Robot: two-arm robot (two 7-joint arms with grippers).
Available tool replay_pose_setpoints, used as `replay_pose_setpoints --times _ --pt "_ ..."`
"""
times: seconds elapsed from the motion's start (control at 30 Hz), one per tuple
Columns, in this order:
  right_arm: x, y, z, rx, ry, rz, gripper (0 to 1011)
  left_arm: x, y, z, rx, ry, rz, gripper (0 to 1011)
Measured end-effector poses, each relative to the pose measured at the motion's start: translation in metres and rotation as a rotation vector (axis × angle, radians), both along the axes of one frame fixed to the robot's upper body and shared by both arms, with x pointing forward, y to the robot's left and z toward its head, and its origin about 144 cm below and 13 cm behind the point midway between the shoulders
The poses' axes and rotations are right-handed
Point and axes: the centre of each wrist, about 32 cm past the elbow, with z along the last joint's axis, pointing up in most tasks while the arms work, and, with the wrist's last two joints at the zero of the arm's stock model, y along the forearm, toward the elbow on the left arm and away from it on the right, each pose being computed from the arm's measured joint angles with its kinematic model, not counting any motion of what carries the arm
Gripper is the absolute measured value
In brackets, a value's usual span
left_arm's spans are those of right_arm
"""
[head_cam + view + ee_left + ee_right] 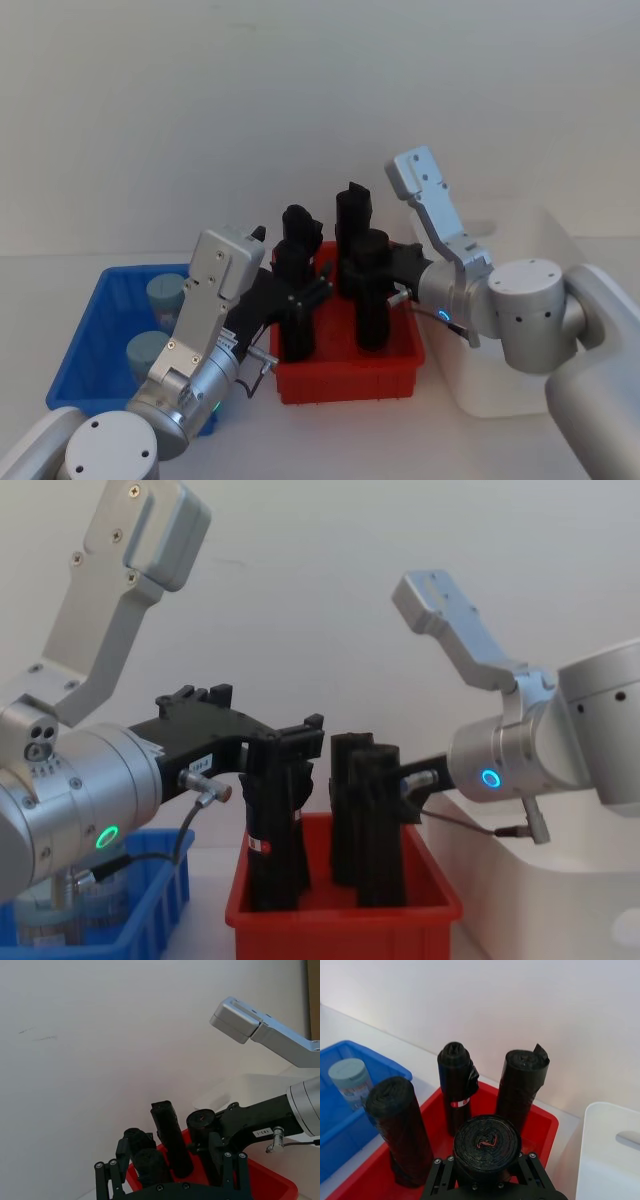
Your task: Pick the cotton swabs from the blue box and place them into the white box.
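Head view: two cotton swabs (pixel 165 292) stand in the blue box (pixel 88 335) toward the table's (pixel 350 440) left side. The white box (pixel 480 385) sits toward the right side, and a red bin (pixel 345 378) lies between them. The left gripper (pixel 305 293) hovers short of the front-left black roll (pixel 296 335) in the red bin, jaws released. The right gripper (pixel 388 285) has its jaws grasping the front-right black roll (pixel 370 320).
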Motion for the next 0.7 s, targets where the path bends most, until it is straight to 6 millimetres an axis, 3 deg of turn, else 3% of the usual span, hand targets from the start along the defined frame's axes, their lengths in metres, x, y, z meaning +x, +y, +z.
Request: replay_pose_setpoints --times 0.7 --pt "-0.021 -0.023 0.058 0.199 -0.228 -0.024 474 0.0 0.0 0.0 0.0 0.0 0.0 1004"
